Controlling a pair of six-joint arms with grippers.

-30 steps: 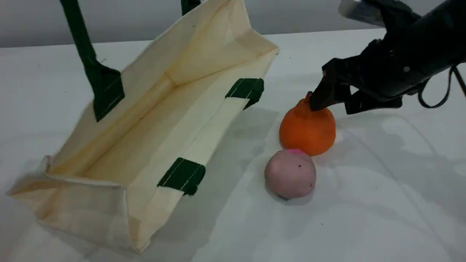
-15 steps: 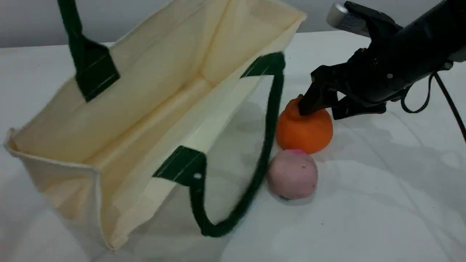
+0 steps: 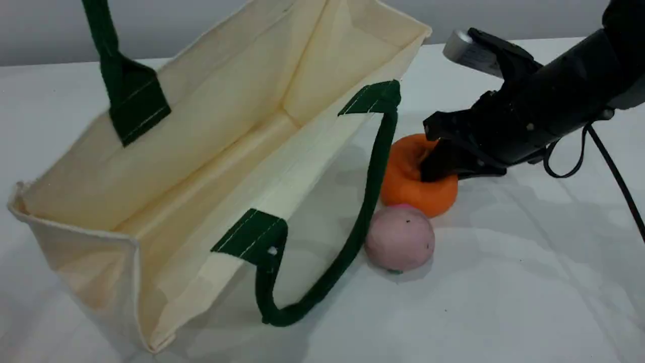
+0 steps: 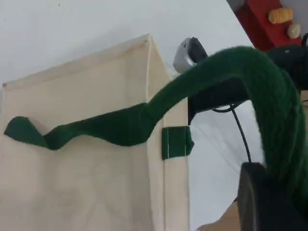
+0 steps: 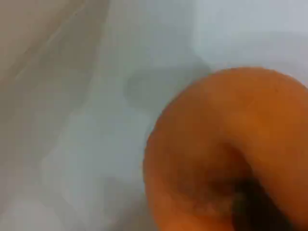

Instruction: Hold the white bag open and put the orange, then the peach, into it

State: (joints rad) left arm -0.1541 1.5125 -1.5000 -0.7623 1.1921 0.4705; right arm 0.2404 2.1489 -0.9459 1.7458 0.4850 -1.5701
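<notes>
The white bag (image 3: 216,151) lies tilted with its mouth wide open toward the camera. Its far green handle (image 3: 108,60) runs taut up out of the scene view. In the left wrist view that strap (image 4: 231,72) arches over my left gripper (image 4: 274,192), which is shut on it above the bag (image 4: 86,168). The near handle (image 3: 352,237) loops down beside the fruits. The orange (image 3: 403,184) sits right of the bag, dented and squashed where my right gripper (image 3: 436,164) is shut on its top; it fills the right wrist view as the orange (image 5: 216,144). The peach (image 3: 399,238) rests on the table touching the orange's front.
The right arm's black cable (image 3: 604,151) hangs behind the gripper on the right. A red stand (image 4: 264,24) with small objects lies beyond the table in the left wrist view. Bare white table (image 3: 504,302) stretches in front and to the right of the fruits.
The bag was lifted and opened wider, and its near handle swung down beside the fruits. My right gripper sank onto the orange and closed, squashing it.
</notes>
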